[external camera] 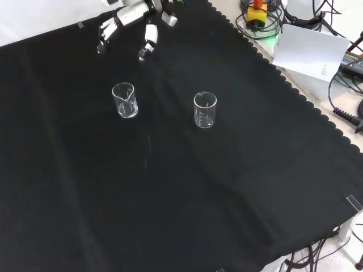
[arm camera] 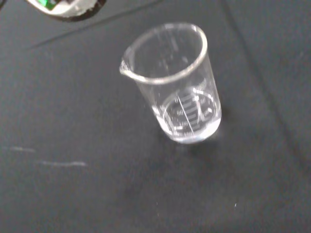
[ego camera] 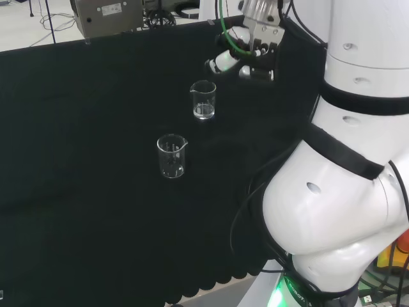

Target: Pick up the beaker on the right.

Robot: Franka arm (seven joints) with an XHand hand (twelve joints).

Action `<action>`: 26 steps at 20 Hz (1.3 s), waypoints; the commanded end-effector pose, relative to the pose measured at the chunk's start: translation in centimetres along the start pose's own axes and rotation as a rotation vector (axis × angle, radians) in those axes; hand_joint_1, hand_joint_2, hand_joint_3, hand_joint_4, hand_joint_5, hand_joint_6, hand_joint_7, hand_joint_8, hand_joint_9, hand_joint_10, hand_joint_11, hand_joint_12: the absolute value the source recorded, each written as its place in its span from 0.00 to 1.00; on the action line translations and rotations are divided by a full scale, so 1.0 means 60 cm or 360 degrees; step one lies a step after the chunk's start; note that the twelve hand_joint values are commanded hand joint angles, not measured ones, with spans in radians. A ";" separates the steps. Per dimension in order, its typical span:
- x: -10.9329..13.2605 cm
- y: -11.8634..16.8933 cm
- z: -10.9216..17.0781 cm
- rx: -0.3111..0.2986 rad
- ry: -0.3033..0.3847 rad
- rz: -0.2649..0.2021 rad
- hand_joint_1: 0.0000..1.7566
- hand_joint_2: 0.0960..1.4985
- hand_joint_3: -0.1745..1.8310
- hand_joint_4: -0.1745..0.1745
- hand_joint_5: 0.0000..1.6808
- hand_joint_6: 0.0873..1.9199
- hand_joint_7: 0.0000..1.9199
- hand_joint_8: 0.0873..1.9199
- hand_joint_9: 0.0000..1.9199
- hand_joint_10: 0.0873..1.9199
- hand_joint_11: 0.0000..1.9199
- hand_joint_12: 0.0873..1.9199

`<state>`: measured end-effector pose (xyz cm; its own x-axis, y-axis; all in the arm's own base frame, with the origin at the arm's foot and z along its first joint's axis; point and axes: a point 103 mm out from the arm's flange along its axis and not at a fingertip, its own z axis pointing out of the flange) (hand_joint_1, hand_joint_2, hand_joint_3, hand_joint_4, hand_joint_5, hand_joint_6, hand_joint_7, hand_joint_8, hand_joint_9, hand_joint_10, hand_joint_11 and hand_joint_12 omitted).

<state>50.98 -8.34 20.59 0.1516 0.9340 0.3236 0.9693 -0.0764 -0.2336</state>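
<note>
Two clear, round glass beakers are standing upright on my desk's black cloth (external camera: 238, 187). My hand (external camera: 127, 22) is hanging open above the far beaker (ego camera: 204, 100), holding nothing. The near beaker (ego camera: 171, 157) is sitting well apart.

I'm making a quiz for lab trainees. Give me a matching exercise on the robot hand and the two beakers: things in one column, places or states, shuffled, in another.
Things
1. black and white robot hand
2. clear glass beaker at the front view's left
3. clear glass beaker at the front view's right

Places or states
A. upright, farther from the hand
B. open, holding nothing
C. upright, nearer the hand

Pairs: 1-B, 2-C, 3-A
</note>
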 end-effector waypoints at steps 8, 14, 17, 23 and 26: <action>-0.021 0.038 0.083 0.0055 0.0071 -0.0104 0.46 0.35 0.41 0.40 0.23 0.00 0.08 0.33 0.16 0.33 0.00 0.72; -0.032 0.052 0.100 0.0039 0.0129 -0.0165 0.47 0.34 0.41 0.40 0.22 0.00 0.06 0.33 0.14 0.33 0.00 0.71; -0.037 0.061 0.110 0.0011 0.0193 -0.0221 0.48 0.33 0.41 0.40 0.22 0.00 0.07 0.33 0.14 0.33 0.00 0.71; -0.045 0.081 0.123 0.0026 0.0223 -0.0278 0.49 0.32 0.42 0.40 0.23 0.00 0.07 0.33 0.15 0.33 0.00 0.72; -0.049 0.089 0.132 0.0034 0.0238 -0.0286 0.49 0.32 0.42 0.40 0.23 0.00 0.07 0.33 0.14 0.32 0.00 0.71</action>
<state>53.50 -8.71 12.13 0.0220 0.8838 0.4674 0.9794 0.0749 -0.1877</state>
